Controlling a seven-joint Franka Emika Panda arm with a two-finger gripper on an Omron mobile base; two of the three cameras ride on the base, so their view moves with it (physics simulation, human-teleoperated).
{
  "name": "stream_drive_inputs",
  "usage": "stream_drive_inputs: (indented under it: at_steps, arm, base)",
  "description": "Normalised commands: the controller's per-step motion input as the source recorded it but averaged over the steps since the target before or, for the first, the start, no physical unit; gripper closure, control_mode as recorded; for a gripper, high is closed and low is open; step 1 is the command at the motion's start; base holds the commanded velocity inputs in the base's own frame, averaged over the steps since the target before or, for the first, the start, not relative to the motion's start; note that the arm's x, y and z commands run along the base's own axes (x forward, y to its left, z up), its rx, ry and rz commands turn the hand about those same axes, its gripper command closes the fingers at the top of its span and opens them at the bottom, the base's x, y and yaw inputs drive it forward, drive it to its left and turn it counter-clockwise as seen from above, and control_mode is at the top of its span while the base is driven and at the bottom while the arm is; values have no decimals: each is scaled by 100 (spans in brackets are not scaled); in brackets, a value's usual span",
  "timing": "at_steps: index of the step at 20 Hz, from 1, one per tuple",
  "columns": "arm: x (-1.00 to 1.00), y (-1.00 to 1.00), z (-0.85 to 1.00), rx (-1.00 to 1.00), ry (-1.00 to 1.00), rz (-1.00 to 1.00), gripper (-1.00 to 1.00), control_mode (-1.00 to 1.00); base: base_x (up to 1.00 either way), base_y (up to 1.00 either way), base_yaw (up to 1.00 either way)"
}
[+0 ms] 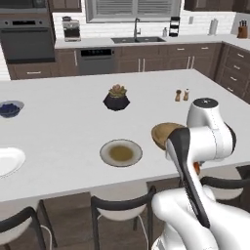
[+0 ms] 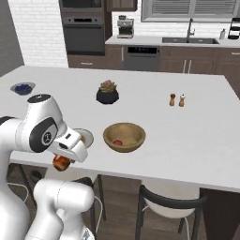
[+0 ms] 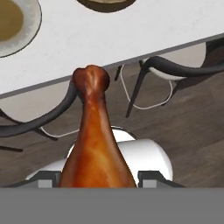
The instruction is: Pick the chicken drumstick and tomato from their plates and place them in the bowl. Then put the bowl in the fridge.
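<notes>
My gripper (image 2: 63, 158) is shut on the chicken drumstick (image 3: 94, 144), a glossy reddish-brown piece held by its thick end with the knobbed bone end pointing away. It hangs just off the counter's near edge, over the stools, left of the bowl in the right base view. A bit of the drumstick (image 1: 196, 167) peeks out behind my forearm. The wooden bowl (image 2: 133, 146) stands near the counter's front with the red tomato (image 2: 117, 142) inside. The tan-centred plate (image 1: 104, 152) lies bare left of the bowl (image 1: 158, 129). The white plate (image 1: 7, 161) is at the far left. The fridge is out of view.
A potted plant (image 1: 116, 97) sits mid-counter, salt and pepper shakers (image 1: 181, 94) to its right, a blue bowl (image 1: 9, 108) at the far left. Dark stools (image 1: 117, 207) line the counter's near edge below the gripper. Sink and oven stand along the back wall.
</notes>
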Motion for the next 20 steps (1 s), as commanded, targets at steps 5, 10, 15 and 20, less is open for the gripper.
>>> stream_drive_inputs:
  at_steps: [5,10,15,20]
  arm:
    - [0,0,0,0,0,0,100,100]
    - [0,0,0,0,0,0,100,100]
    - [0,0,0,0,0,0,100,100]
    - [0,0,0,0,0,0,100,100]
  base:
    - [13,-42,0]
    - [4,-88,0]
    - [19,-2,0]
    - [32,50,-3]
